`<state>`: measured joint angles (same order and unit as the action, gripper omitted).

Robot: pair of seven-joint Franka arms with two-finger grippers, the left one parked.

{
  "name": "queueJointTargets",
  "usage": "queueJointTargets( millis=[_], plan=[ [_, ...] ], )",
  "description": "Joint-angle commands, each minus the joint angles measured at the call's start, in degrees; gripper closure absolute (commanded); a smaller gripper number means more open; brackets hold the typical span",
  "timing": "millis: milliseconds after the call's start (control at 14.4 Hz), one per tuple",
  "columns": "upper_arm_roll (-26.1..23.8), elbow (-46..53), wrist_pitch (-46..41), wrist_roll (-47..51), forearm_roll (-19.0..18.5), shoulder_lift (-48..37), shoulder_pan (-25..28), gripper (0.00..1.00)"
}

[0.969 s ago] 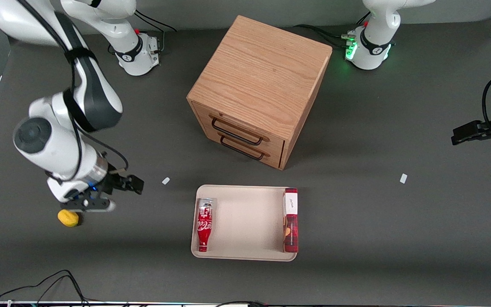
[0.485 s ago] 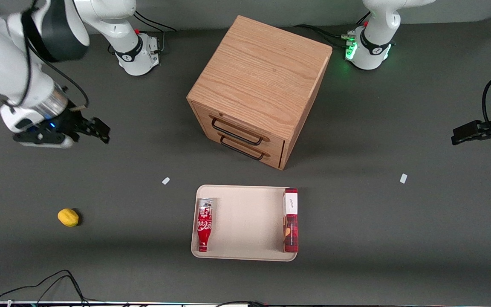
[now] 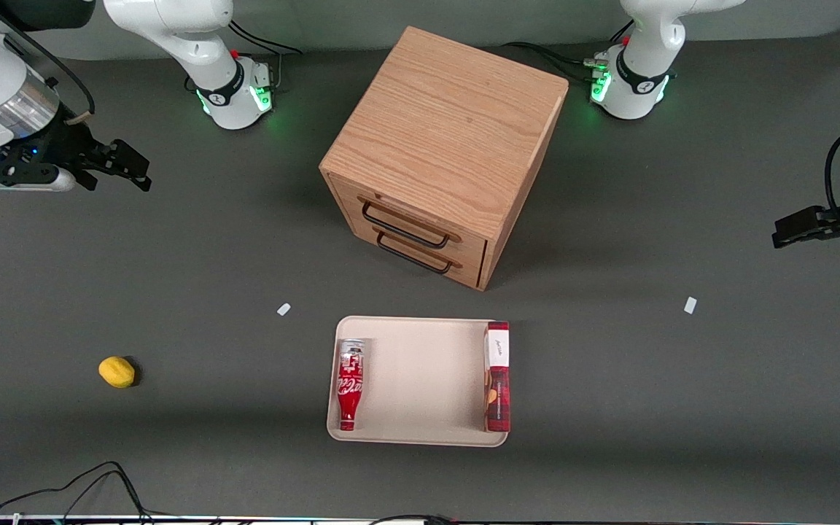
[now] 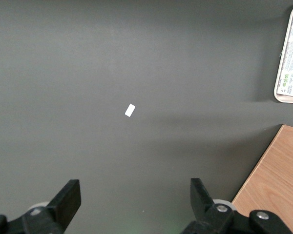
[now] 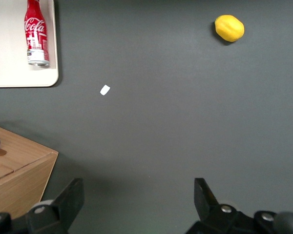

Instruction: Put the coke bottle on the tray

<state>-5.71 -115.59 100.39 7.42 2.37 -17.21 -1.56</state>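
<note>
The coke bottle (image 3: 350, 384) lies flat on the beige tray (image 3: 420, 379), along the tray's edge toward the working arm's end, neck pointing toward the front camera. It also shows in the right wrist view (image 5: 35, 32) on the tray (image 5: 12, 48). My right gripper (image 3: 125, 166) is open and empty, raised high at the working arm's end of the table, far from the tray. Its open fingers (image 5: 73, 197) show in the right wrist view with bare table between them (image 5: 136, 195).
A flat red snack box (image 3: 497, 376) lies on the tray's edge toward the parked arm. A wooden two-drawer cabinet (image 3: 443, 149) stands farther from the camera than the tray. A yellow lemon (image 3: 117, 372) and two white tape scraps (image 3: 284, 309) lie on the table.
My right gripper has risen away from the lemon and drawn back, farther from the front camera, staying open and empty. The bottle, tray and lemon have not moved.
</note>
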Motion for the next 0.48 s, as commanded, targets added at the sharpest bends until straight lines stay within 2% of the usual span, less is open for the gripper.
queueJointTargets(
  millis=[0, 415],
  plan=[
    [0.9, 2.9, -2.1, -2.1, 1.5, 0.8, 0.3, 0.0],
    [1.0, 11.5, -7.5, -1.6, -1.0, 6.5, 0.3, 0.0]
  ],
)
